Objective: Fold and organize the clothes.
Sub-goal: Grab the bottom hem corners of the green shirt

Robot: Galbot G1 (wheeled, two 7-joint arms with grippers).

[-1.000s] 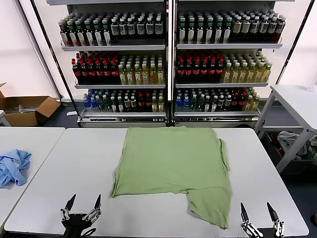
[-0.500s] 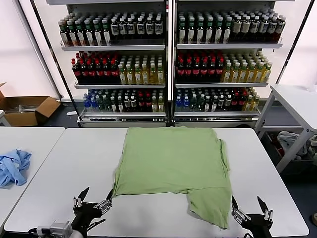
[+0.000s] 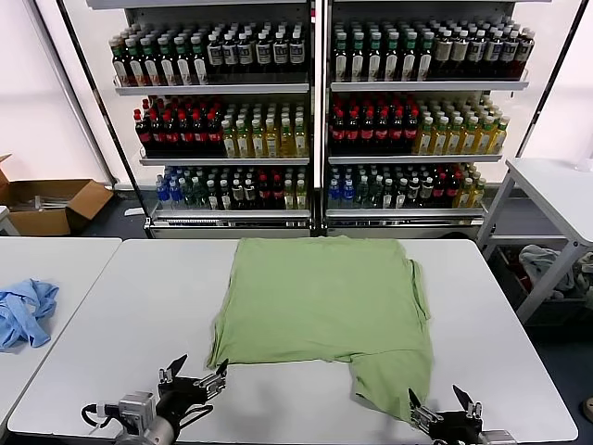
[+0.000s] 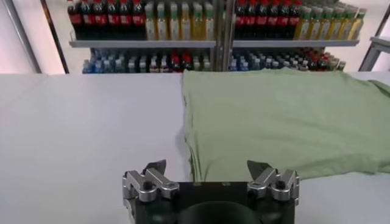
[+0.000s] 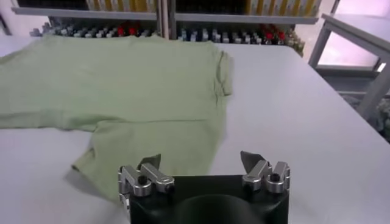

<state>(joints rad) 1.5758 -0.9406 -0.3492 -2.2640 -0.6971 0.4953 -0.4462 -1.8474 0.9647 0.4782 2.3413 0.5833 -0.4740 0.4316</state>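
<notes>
Head view shows the shirt (image 3: 326, 315) lying flat on the table (image 3: 111, 324), its back up, one flap hanging toward the near edge on my right. My left gripper (image 3: 193, 378) hovers wide and empty just beside the shirt's near left corner. My right gripper (image 3: 443, 408), jaws also spread and holding nothing, sits at that flap's near tip.

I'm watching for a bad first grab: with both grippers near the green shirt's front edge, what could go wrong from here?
The left gripper is open by the shirt's near corner, where the fabric lies flat; it may slide over the table and catch nothing. The right gripper, open, faces the hanging flap, so it may pinch only that layer and drag the shirt askew.
</notes>
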